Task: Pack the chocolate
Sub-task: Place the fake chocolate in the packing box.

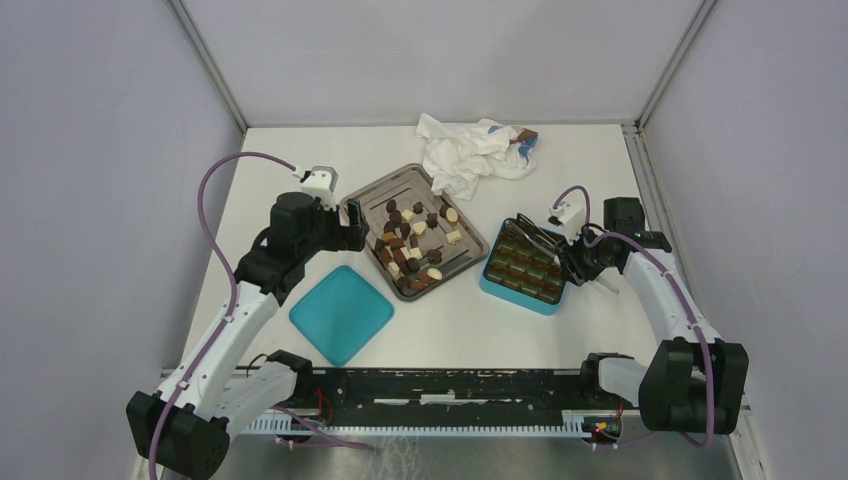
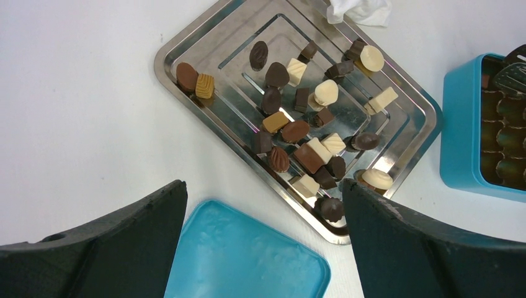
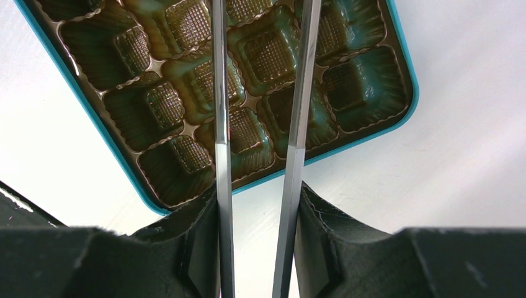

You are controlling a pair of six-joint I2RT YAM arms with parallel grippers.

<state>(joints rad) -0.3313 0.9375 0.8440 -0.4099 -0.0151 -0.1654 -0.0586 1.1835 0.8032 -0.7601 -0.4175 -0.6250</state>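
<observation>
Over the teal box [image 3: 397, 118] at right, we see our right gripper [image 3: 260, 74] holding metal tongs, left gripper [image 2: 263, 248] spread wide near the chocolate [image 2: 298, 130] tray [image 2: 180, 46].

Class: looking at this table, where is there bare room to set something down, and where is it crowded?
Bare table lies behind the left gripper, and between lid and box. Crowded: the tray of chocolates, with the cloth just behind.

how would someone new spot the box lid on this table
Start at the steel tray of chocolates mid-table. Just nearer the arm bases, by the tray's near-left edge, lies the lid. It is a flat teal square with rounded corners and no compartments, unlike the teal box on the right.
</observation>
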